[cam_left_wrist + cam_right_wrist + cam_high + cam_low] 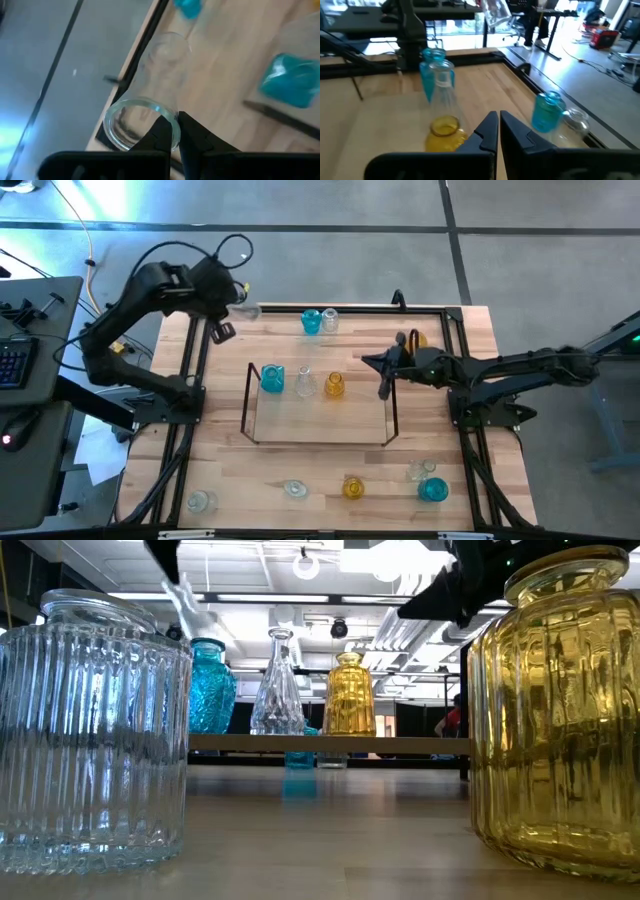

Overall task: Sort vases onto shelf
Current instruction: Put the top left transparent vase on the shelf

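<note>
My left gripper (176, 127) is raised over the table's far left corner, shut on a clear vase (246, 310), which also shows aloft in the low view (190, 602). My right gripper (384, 386) hangs shut over the right end of the shelf (320, 418) and touches nothing. On the shelf's wood surface a blue vase (272, 378), a clear vase (306, 384) and an amber vase (334, 386) stand upright in a row on their bases. My left gripper holds the clear vase by the rim of its open mouth (165, 111). One finger (159, 134) sits inside the mouth and the other outside. The vase is lifted clear of the table and points away from the fingers, tilted.
A blue vase (311, 321) and a clear vase (330, 318) stand at the far edge, an amber vase (416, 340) behind my right arm. Along the near edge stand several more: clear (200, 501), clear (294, 489), amber (352, 486), clear, blue (433, 489). A black frame (190, 380) edges the table.
</note>
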`<state>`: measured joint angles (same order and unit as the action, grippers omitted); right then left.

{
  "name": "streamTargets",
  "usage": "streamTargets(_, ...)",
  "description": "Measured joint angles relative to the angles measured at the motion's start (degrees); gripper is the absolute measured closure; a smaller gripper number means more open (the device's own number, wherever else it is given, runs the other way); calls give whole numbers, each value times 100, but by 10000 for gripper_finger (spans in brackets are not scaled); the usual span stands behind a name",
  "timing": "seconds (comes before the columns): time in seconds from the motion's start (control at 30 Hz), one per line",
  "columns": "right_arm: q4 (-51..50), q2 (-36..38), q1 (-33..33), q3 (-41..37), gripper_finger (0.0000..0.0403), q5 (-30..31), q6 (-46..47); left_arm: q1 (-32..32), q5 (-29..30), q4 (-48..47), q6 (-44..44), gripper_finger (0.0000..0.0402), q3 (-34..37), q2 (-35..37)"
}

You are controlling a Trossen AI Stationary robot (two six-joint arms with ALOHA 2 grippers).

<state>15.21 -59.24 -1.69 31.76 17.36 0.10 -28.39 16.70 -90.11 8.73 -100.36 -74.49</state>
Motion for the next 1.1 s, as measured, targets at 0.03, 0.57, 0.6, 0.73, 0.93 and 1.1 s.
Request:
streamTargets(0.03,42,0,50,0,403,0,0,186,-9,2,-44,398,-78,25)
streamTargets(0.57,359,0,584,1,403,216,-9,2871,-457,92,66,398,-1173,-991)
streamTargets(0.6,385,0,596,1,403,217,-9,2984,-471,87,128,398,-1336,-1174)
streamTargets(0.73,463,0,596,1,403,219,-55,3338,-724,12,347,398,-2075,-1864)
streamTargets(0.93,438,0,598,1,403,220,-118,3687,-1367,24,513,398,-2760,-2591)
streamTargets(1.1,438,0,598,1,403,221,-160,3830,-1509,11,591,398,-2769,-3100)
